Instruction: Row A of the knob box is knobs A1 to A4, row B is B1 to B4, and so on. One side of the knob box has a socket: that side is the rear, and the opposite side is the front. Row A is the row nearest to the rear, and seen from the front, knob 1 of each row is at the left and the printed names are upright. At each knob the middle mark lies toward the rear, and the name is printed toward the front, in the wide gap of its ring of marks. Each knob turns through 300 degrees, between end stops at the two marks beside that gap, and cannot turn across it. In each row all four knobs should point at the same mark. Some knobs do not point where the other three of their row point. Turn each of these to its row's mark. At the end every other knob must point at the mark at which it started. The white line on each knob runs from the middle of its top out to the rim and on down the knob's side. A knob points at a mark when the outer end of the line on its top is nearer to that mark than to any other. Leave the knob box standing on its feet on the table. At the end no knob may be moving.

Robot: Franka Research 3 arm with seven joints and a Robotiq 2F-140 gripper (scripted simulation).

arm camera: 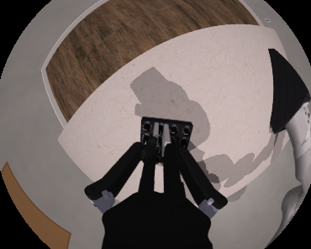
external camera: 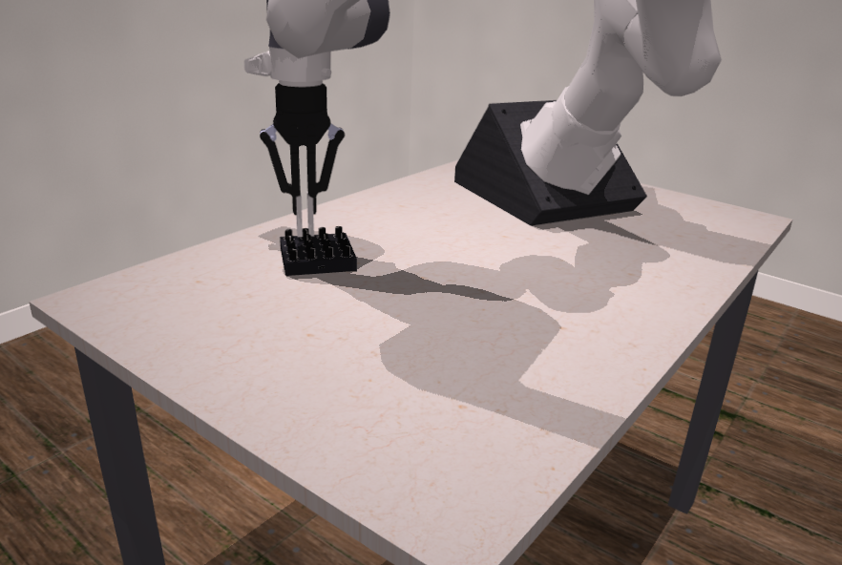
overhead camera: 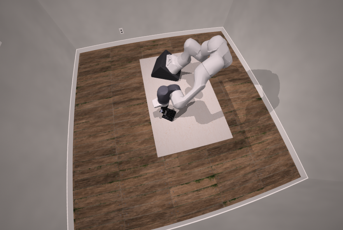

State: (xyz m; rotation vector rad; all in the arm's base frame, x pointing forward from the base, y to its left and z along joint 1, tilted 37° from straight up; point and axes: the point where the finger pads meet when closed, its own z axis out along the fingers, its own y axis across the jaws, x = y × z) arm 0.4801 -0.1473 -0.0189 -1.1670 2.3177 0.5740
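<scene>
Gripping one knob [external camera: 305, 231] [arm camera: 161, 126] in row farthest from socket side, your pincer [overhead camera: 165, 113] [external camera: 305, 233] [arm camera: 160, 129] looks pinched on it. Knob box [overhead camera: 172, 119] [external camera: 339, 266] [arm camera: 167, 120] stands flat on pale table [overhead camera: 193, 130] [external camera: 236, 372] [arm camera: 225, 63]. Off-centre twist could drag box; low fingers could nudge neighbouring knobs; overturning could overshoot mark. Veined tabletop carries arm's shadows; plank floor [overhead camera: 109, 162] [external camera: 768, 399] [arm camera: 116, 38], grey walls [overhead camera: 28, 81] [external camera: 136, 99] [arm camera: 19, 105] around.

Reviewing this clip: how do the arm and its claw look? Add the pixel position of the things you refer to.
The arm [overhead camera: 211, 65] [external camera: 678, 46] is smooth and white with rounded segments and a dark blue-grey section near the wrist. The claw [external camera: 305, 231] [arm camera: 160, 129] is black, with slim angular linkages, small pale lilac joints and light grey fingertips.
</scene>
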